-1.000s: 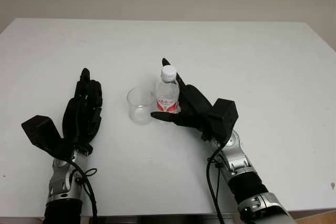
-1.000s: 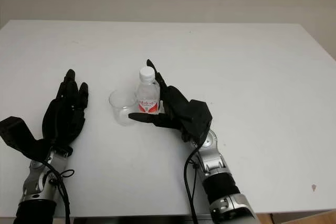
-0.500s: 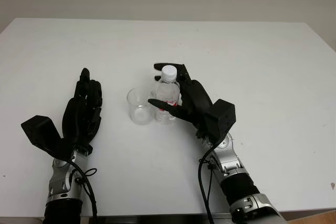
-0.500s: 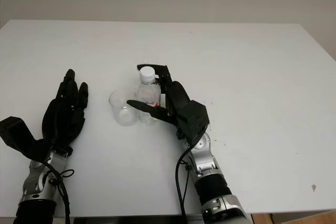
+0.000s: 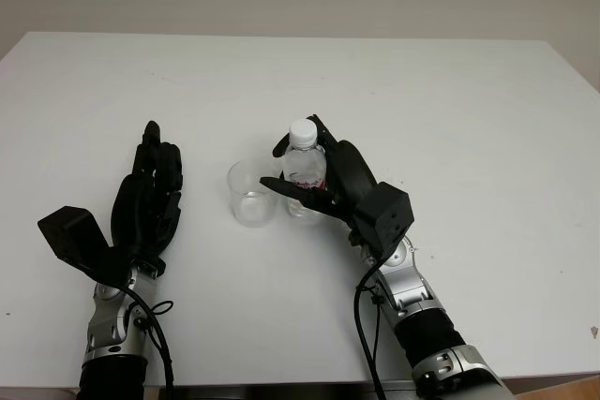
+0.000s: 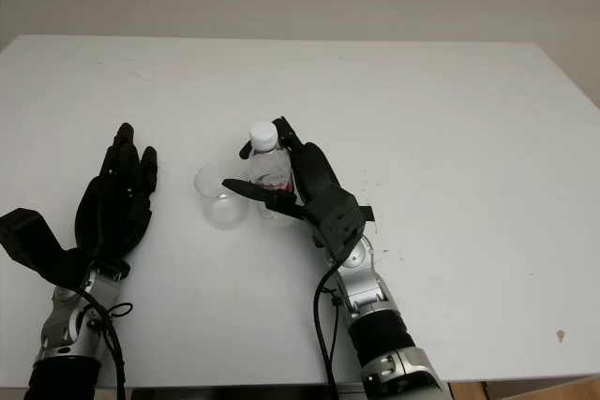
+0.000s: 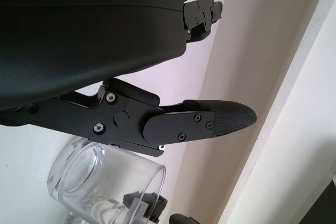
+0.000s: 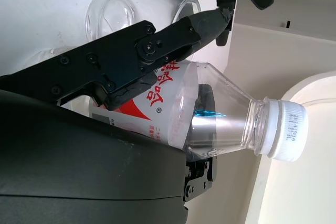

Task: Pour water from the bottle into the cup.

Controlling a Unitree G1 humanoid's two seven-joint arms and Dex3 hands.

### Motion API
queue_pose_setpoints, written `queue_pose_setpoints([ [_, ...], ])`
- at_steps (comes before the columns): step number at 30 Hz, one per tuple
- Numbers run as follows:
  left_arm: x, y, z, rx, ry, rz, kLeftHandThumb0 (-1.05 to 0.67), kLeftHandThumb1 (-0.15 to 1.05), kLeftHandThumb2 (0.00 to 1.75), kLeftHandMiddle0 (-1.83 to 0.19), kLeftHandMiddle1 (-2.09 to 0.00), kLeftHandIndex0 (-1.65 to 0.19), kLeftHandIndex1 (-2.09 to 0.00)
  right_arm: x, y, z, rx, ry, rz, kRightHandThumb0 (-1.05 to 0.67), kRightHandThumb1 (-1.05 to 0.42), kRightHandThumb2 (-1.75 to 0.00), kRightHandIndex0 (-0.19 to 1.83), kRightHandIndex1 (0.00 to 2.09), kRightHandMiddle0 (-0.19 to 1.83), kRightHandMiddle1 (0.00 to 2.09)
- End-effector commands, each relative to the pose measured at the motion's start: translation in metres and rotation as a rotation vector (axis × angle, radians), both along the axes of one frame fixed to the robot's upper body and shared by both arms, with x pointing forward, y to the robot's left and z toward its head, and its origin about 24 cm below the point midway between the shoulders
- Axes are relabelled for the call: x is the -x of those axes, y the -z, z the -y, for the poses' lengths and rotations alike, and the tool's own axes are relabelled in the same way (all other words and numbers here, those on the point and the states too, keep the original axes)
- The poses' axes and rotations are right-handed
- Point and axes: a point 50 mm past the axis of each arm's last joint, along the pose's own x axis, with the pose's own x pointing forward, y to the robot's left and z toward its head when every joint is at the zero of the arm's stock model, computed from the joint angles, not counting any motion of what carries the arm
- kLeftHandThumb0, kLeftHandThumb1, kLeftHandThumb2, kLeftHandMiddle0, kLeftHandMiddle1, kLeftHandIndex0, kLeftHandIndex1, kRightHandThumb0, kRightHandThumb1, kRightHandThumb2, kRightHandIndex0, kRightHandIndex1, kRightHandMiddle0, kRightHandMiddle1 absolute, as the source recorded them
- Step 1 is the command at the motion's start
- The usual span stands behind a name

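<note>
Fingers point(image 5: 292, 188) of the right hand point(image 5: 339, 186) curl around the bottle point(image 5: 303, 168), which stands upright with its white cap point(image 5: 302, 132) on, just beside the clear cup point(image 5: 250, 192) near the middle of the white table point(image 5: 450, 119). Off to the cup's other side, the left hand point(image 5: 145, 203) is open over the table.

From the right wrist, one finger point(image 8: 152, 43) crosses the bottle's red-printed label point(image 8: 152, 98), the cup point(image 8: 137, 9) behind it.

From the left wrist, the open hand's finger point(image 7: 207, 121) reaches past the cup point(image 7: 102, 184), touching nothing.

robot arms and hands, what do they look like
Both the left hand and the right hand are matte black, each with a boxy black camera block at the wrist. Behind them come silver metal wrist joints, then black forearm cuffs, with thin black cables looping alongside.
</note>
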Motion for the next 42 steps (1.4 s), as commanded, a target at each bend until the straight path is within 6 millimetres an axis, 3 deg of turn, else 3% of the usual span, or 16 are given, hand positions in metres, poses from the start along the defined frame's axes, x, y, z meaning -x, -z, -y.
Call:
queue_pose_setpoints([
  [1,-0.001,-0.003,0.0,-0.005,0.0,0.017,-0.69,1.05,0.45,0.15,-0.06,0.15,-0.05,0.0,-0.001,0.002,0.006,-0.002,0.007,-0.41,-1.05,-0.21,1.83,2.09,1.56,2.09],
  [7,-0.001,-0.002,-0.001,-0.001,-0.002,0.015,-0.69,1.05,0.44,0.15,-0.05,0.16,-0.05,0.001,-0.001,0.003,0.022,0.008,0.027,-0.43,-1.05,-0.28,1.83,2.09,1.63,2.09],
  [11,-0.001,-0.002,-0.002,-0.006,-0.006,0.014,-0.69,1.05,0.44,0.14,-0.06,0.15,-0.06,0.0,-0.002,0.005,0.006,0.028,0.039,-0.4,-1.05,-0.39,1.83,2.09,1.8,2.09],
  [14,-0.002,-0.003,-0.002,-0.001,-0.005,0.014,-0.7,1.05,0.43,0.14,-0.06,0.14,-0.06,-0.006,-0.01,0.011,-0.038,0.067,0.057,-0.36,-1.05,-0.47,1.83,2.09,1.8,2.09],
  [23,-0.002,-0.003,-0.001,0.002,-0.001,0.012,-0.69,1.05,0.43,0.15,-0.05,0.15,-0.05,-0.028,-0.046,0.038,-0.123,0.151,0.161,-0.3,-1.05,-0.44,1.79,2.09,1.61,2.09],
  [27,-0.003,-0.002,-0.001,0.0,0.002,0.012,-0.69,1.05,0.44,0.15,-0.05,0.16,-0.05,-0.042,-0.06,0.049,-0.146,0.189,0.177,-0.32,-1.05,-0.38,1.46,2.09,1.15,2.09],
  [31,-0.003,-0.002,-0.001,0.015,0.002,0.015,-0.68,1.05,0.44,0.16,-0.05,0.16,-0.05,-0.049,-0.066,0.051,-0.081,0.212,0.205,-0.33,-1.05,-0.35,1.38,2.09,1.07,2.09],
  [42,-0.002,-0.001,0.001,0.002,-0.003,0.013,-0.69,1.05,0.44,0.15,-0.06,0.15,-0.05,-0.067,-0.087,0.032,0.361,0.197,0.381,-0.32,-1.05,-0.32,1.47,2.09,1.07,2.09],
])
